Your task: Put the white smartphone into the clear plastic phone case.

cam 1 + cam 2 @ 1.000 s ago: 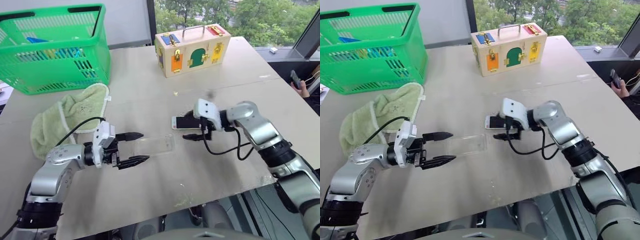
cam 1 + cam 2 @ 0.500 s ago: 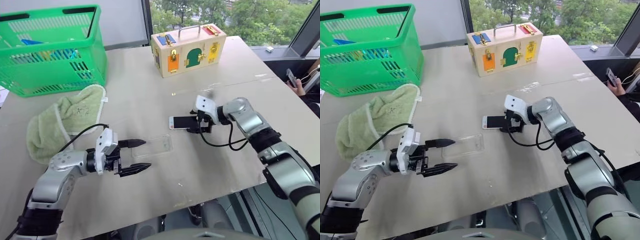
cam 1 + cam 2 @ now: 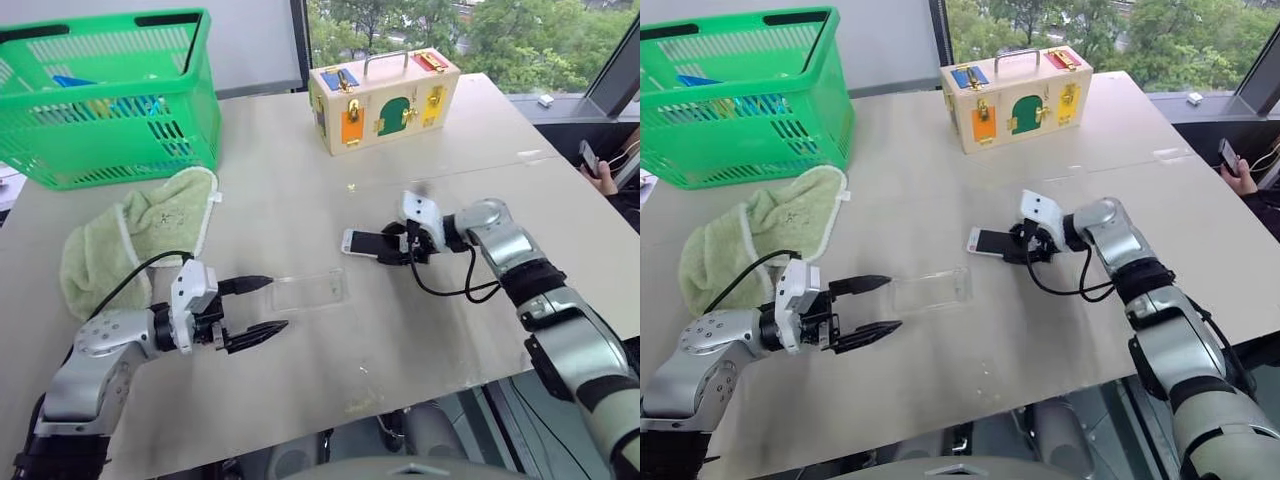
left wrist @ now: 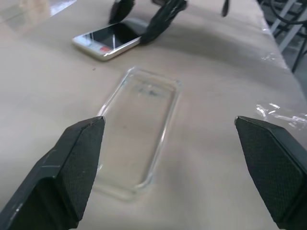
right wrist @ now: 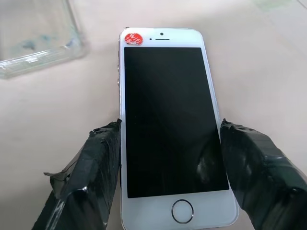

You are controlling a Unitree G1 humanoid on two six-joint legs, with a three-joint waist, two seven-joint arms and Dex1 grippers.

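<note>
- Your right gripper (image 5: 168, 177) sits just right of centre in the head view, its fingers (image 5: 88, 177) closed against both long sides of the phone (image 5: 168, 120), which lies flat on the table (image 3: 300, 180) (screen up, red sticker by the earpiece).
- Your left gripper (image 3: 262, 305), lower left, is spread wide and grasps nothing.
- The case (image 4: 141, 127) lies empty, lower centre, between the two grippers, just beyond the left fingertips.
- A green basket (image 3: 110, 95) stands upper left, a towel (image 3: 140, 235) below it.
</note>
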